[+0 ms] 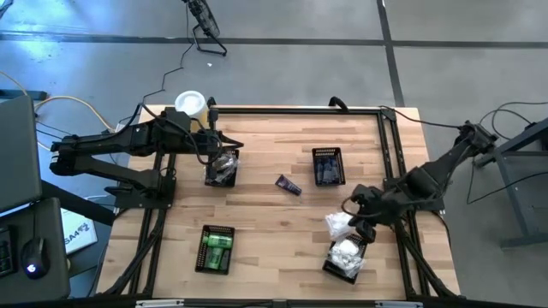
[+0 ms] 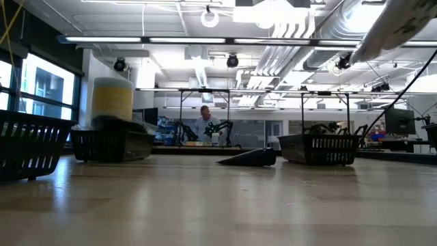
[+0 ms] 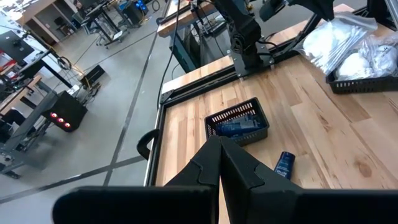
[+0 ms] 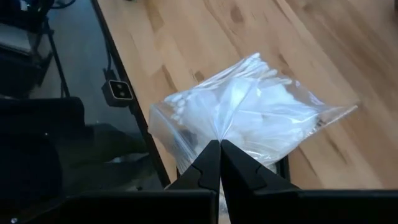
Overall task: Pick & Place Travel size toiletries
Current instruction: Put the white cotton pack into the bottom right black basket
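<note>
Pale butcher-block wood forms the counter [image 1: 274, 197], framed by black rails on a grey concrete floor; four black mesh baskets [image 1: 328, 165] sit on it, with a yellow canister [image 2: 113, 100] toward eleven o'clock. Only the low view shows the bright workshop beyond, where a person [image 2: 204, 123] stands at a far bench, while the high and right wrist views show the right gripper [image 4: 219, 144] with jaws clenched on a clear bag of white packets [image 4: 255, 115] above the four-o'clock basket. A dark blue tube [image 1: 288, 185] lies near centre, long axis running ten to four, and the left gripper [image 3: 219, 140] hangs with jaws clenched on nothing over the ten-o'clock basket.
</note>
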